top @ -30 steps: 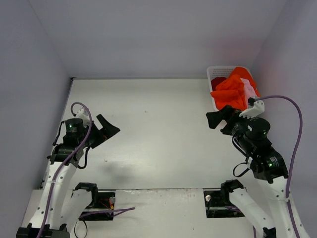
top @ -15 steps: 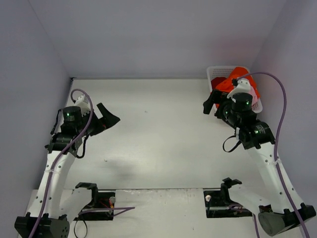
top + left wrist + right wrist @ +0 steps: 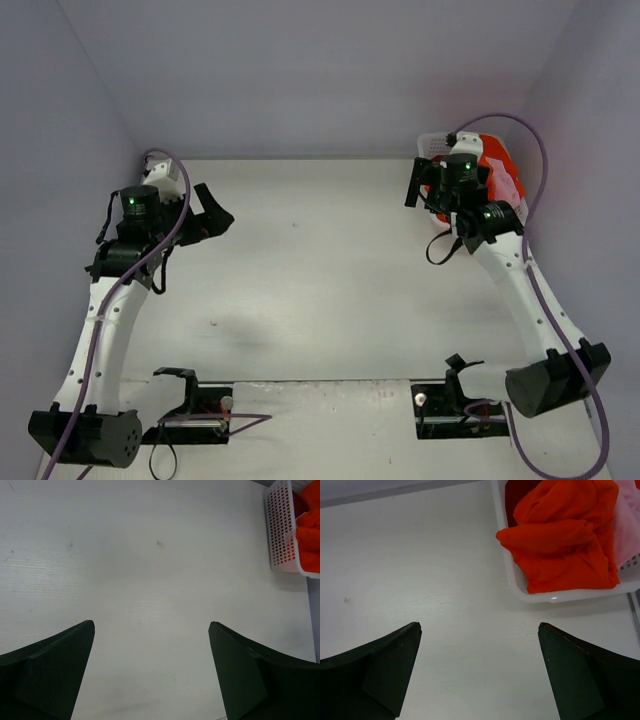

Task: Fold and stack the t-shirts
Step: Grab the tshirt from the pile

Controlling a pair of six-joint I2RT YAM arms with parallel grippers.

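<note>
The t-shirts lie crumpled in a white lattice basket [image 3: 519, 586] at the table's far right corner. A bright orange-red t-shirt [image 3: 565, 540] is heaped on top and lies inside the near rim. A dark red one [image 3: 519, 494] shows behind it and a light pink one [image 3: 626, 526] to its right. My right gripper [image 3: 479, 626] is open and holds nothing, above bare table just left of the basket [image 3: 428, 146]. In the top view the right gripper [image 3: 424, 188] partly hides the orange-red t-shirt [image 3: 497, 160]. My left gripper [image 3: 151, 624] is open over the far left of the table, far from the basket [image 3: 280, 530].
Grey walls close the table in at the back and on both sides. The left gripper [image 3: 212, 208] is raised near the left wall. Purple cables loop off both arms. The arm bases and black mounts sit at the near edge.
The right arm has stretched away from its base and swung its open gripper forward beside the basket. The left arm has risen and drawn back toward the far left. Both grippers stayed open.
</note>
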